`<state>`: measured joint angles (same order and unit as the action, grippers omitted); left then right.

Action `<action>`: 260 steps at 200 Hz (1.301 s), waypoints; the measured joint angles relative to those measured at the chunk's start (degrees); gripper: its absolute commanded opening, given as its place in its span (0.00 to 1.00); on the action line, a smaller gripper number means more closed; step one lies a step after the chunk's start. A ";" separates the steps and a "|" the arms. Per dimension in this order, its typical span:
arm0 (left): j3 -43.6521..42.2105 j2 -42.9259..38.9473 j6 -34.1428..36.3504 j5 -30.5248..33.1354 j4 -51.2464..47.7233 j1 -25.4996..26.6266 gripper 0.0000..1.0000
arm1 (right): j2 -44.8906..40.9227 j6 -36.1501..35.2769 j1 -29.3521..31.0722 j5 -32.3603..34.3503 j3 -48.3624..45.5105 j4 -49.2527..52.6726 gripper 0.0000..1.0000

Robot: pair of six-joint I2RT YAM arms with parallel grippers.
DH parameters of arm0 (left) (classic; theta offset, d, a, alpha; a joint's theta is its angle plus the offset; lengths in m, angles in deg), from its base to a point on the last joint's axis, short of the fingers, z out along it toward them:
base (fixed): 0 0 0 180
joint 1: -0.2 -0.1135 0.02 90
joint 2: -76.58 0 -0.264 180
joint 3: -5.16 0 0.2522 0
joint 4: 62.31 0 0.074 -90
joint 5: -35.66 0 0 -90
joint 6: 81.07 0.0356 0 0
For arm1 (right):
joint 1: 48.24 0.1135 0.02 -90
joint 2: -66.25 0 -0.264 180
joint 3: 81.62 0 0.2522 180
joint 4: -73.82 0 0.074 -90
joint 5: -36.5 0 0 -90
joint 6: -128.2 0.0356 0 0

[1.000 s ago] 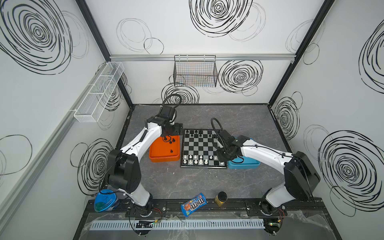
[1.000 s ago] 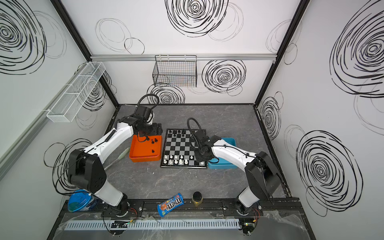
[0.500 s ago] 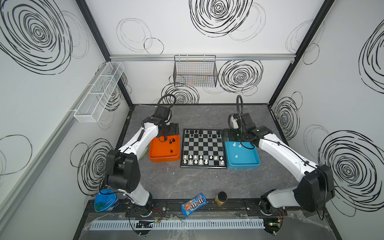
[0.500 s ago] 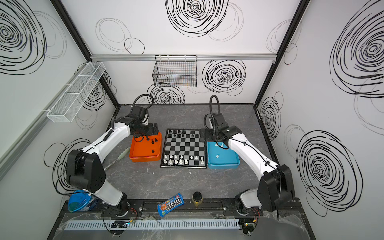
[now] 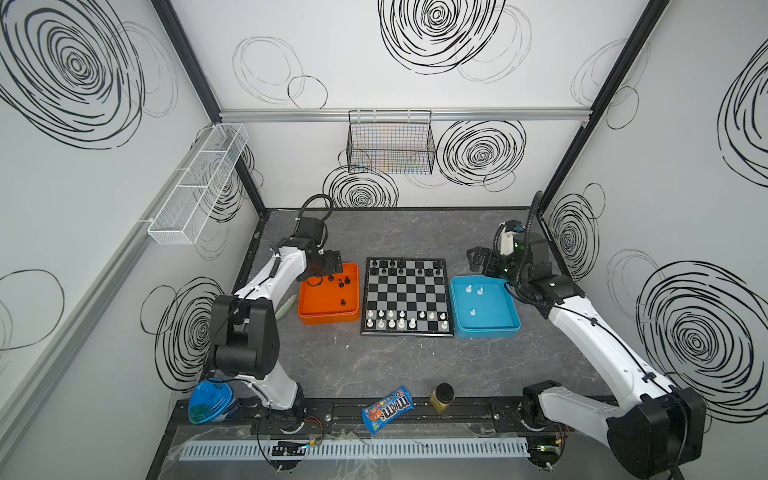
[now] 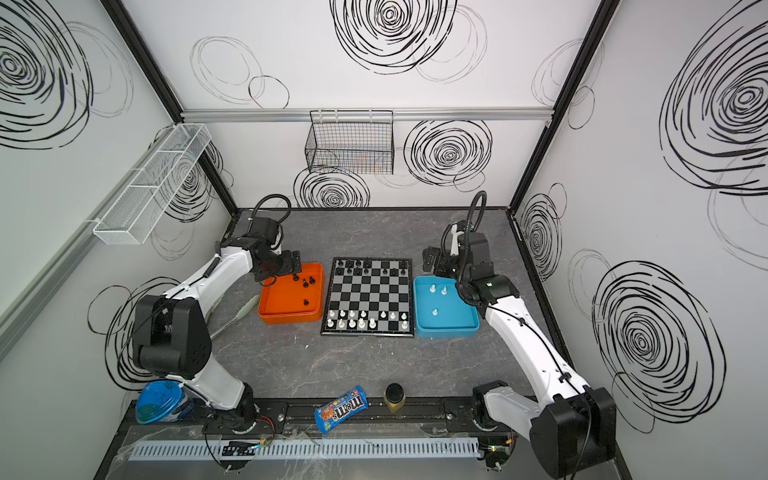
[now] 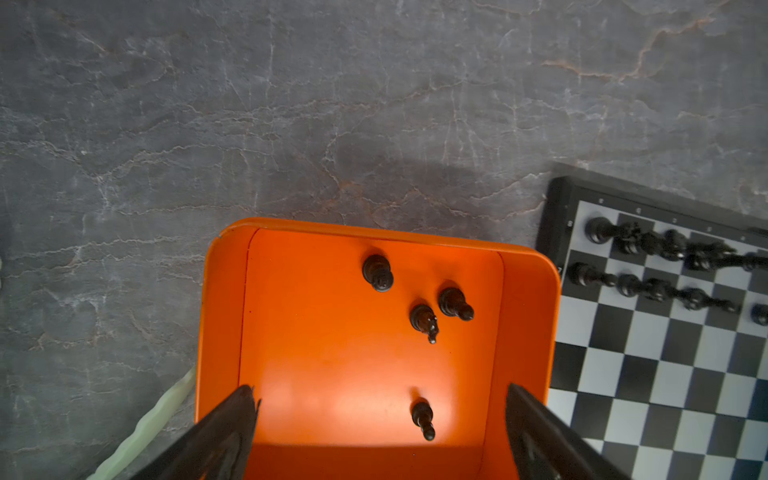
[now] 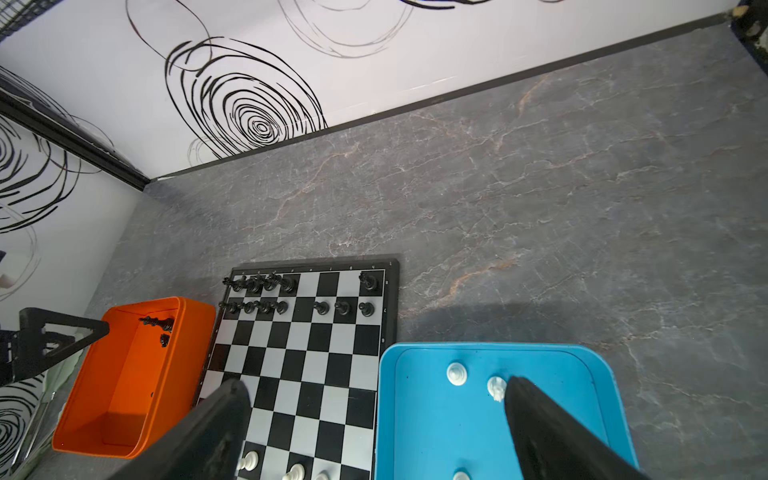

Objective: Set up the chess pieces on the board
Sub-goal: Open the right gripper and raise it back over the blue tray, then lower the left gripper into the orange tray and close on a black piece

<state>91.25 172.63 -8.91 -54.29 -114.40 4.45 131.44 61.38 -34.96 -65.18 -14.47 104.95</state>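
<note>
The board [image 5: 406,291] [image 6: 368,293] lies mid-table, with black chess pieces [image 5: 392,266] on its far two rows and white ones [image 5: 401,322] on its near two. Left of it, an orange tray [image 5: 328,319] holds several black pieces [image 7: 377,272]. To the board's right is a blue tray [image 5: 486,332] with three white pieces [image 8: 456,373]. My left gripper [image 5: 330,268] [image 7: 380,395] hangs open over the orange tray's far end, holding nothing. My right gripper [image 5: 476,259] [image 8: 376,386] is open and empty above the blue tray's far left corner.
A candy bag [image 5: 386,409], a small dark-lidded jar [image 5: 441,397] and a blue bowl [image 5: 210,401] sit along the front rail. A pale green utensil [image 5: 286,305] lies left of the orange tray. A wire basket [image 5: 390,143] hangs on the back wall.
My right gripper left the board's right edge, swung back to the blue tray's far side and opened wide. The left gripper drew back slightly over the orange tray.
</note>
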 measured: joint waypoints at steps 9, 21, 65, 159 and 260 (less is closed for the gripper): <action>0.00 1.11 0.07 0.07 0.24 -0.04 0.87 | 0.44 -0.04 -0.48 -0.68 -0.55 -0.11 1.00; 0.04 2.64 0.17 0.22 0.72 -0.04 0.84 | 1.07 -0.09 -0.96 -1.62 -1.18 -0.13 1.00; 1.05 7.32 0.42 1.27 1.16 -0.02 0.73 | 4.09 -1.03 -2.16 -4.37 -1.86 -0.44 1.00; 7.76 14.25 0.26 3.89 2.25 1.27 0.54 | 8.39 -2.91 -5.55 -7.48 -1.86 -1.66 1.00; 11.08 18.08 -0.02 5.66 1.29 2.08 0.41 | 12.00 -3.50 -7.85 -10.12 -1.86 -2.29 1.00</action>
<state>102.33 190.70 -8.94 -48.63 -113.11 6.53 143.44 57.89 -42.81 -75.30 -16.33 102.66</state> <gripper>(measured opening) 0.424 0.999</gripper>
